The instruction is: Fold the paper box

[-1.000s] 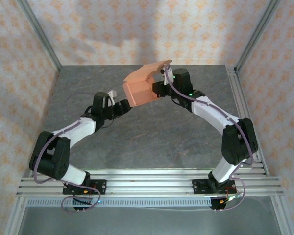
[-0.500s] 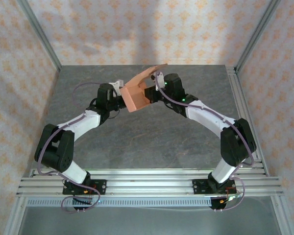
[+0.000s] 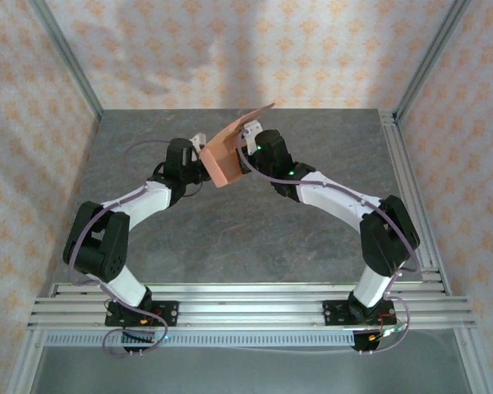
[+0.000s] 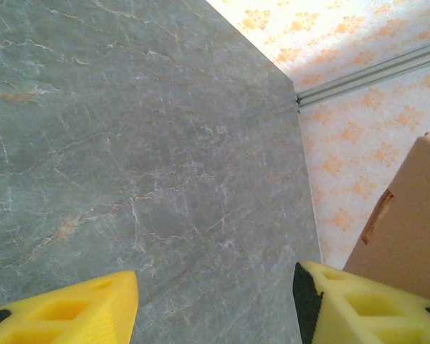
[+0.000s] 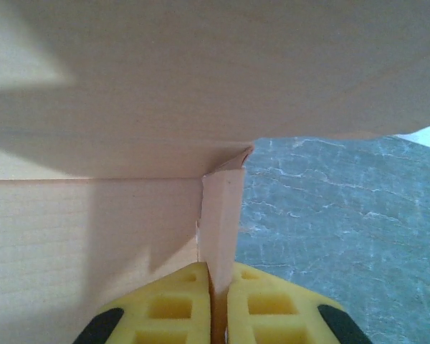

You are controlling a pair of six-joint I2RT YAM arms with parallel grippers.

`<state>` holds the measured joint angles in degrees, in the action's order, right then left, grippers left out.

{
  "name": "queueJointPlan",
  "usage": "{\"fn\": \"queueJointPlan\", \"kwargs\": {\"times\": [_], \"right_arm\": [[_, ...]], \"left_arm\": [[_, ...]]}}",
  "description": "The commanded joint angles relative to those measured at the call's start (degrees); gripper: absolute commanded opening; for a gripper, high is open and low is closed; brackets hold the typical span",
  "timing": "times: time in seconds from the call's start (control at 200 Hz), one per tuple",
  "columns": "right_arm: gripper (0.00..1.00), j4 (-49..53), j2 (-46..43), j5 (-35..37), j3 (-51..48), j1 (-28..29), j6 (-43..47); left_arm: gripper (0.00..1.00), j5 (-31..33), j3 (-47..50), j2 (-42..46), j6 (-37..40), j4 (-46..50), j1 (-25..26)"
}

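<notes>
The paper box [image 3: 224, 158] is salmon-orange card, partly formed, held above the table's far middle with its lid flap [image 3: 253, 120] raised. My right gripper [image 3: 245, 154] is shut on one upright side wall [image 5: 220, 208], which is pinched between its yellow fingertips [image 5: 175, 308]; in the right wrist view the inside of the box [image 5: 93, 236] lies to the left. My left gripper [image 3: 200, 159] stands open against the box's left side. Between its yellow fingers [image 4: 72, 315] I see bare table, and the box [image 4: 408, 229] sits just outside the right one.
The grey marbled tabletop [image 3: 230, 230] lies below both arms. Patterned walls with metal corner posts [image 3: 70, 61] close in the back and sides. An aluminium rail frame [image 3: 246, 304] runs along the near edge, where the arm bases are bolted.
The right arm has carried the box leftward and a little nearer. The left arm has swung up and forward until its gripper is beside the box's left side.
</notes>
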<state>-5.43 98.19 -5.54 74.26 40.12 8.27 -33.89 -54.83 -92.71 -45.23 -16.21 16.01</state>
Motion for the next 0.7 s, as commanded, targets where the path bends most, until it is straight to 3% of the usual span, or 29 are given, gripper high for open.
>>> {"fn": "queueJointPlan", "kwargs": {"times": [0.0, 0.4, 0.696], "right_arm": [[0.08, 1.2, 0.6, 3.1, 0.1, 1.8, 1.3], [0.04, -1.1, -5.0, 0.6, -4.8, -2.0, -2.0], [0.0, -0.5, -3.9, 3.2, -7.6, -5.2, -5.2]], "left_arm": [[0.62, -1.8, -2.8, 1.8, 2.5, -1.9, 1.4], [0.66, -0.1, 4.4, 2.3, 3.3, -0.9, -3.3], [0.65, 9.3, 11.5, 1.5, -0.3, 3.0, -9.1]]}}
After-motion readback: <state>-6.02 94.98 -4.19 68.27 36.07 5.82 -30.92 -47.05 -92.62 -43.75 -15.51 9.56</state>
